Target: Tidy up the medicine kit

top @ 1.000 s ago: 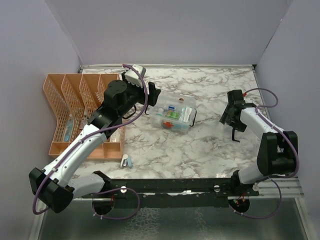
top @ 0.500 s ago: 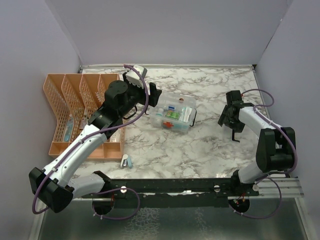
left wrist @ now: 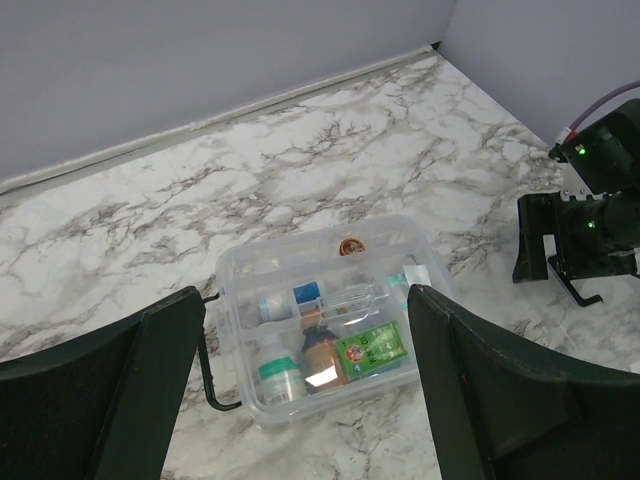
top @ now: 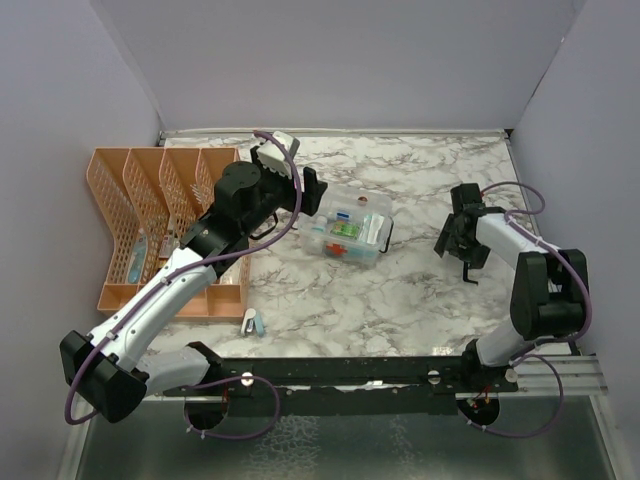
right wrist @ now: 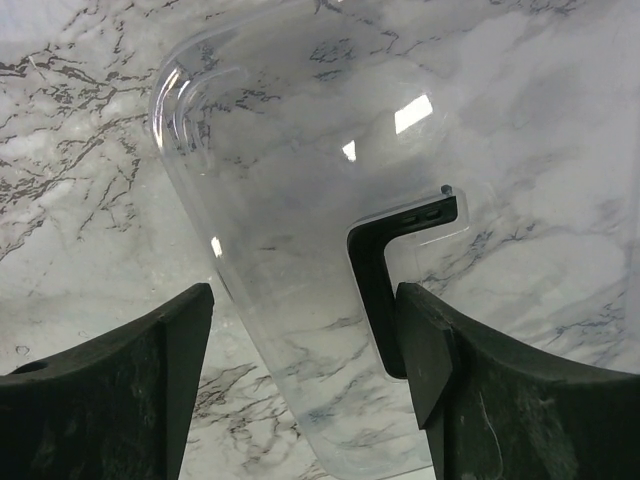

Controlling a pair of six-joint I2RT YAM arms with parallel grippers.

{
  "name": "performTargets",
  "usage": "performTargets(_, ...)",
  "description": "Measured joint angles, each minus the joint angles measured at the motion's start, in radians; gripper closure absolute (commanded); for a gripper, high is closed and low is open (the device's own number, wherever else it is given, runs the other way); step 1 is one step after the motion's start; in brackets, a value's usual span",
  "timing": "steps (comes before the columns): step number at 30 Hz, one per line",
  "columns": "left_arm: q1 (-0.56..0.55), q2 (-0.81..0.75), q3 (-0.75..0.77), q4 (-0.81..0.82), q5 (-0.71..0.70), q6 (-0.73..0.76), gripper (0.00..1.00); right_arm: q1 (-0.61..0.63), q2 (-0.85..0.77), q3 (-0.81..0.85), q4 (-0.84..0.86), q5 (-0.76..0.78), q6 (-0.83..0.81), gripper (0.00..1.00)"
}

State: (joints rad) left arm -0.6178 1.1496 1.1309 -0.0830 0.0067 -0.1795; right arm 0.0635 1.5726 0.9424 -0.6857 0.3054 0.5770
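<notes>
Medicine kit point(left wrist: 320, 335) sits mid-table, lidless clear box, bottles and green packet inside. Left gripper point(top: 308, 192) hovers over it, fingers wide apart. Right gripper point(right wrist: 305, 300) clamps the clear lid point(right wrist: 290, 170).

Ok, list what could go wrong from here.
The left hand hangs open over the medicine kit, which is lidless and packed with small bottles and packets; a finger coming down could tip one or shove the box. The clear lid sits between the fingers of the right hand, and I cannot tell that it is gripped; it could slip.
</notes>
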Motion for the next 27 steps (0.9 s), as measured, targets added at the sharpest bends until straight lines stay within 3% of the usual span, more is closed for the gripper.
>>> performTargets(15,-0.006,0.012,0.0,0.0,0.0,0.003,0.14,0.021,0.039,0.062,0.04,-0.24,-0.032,0.37)
performTargets(27,-0.006,0.012,0.0,0.0,0.0,0.003,0.14,0.099,0.136,0.166,0.003,-0.146,-0.051,0.34)
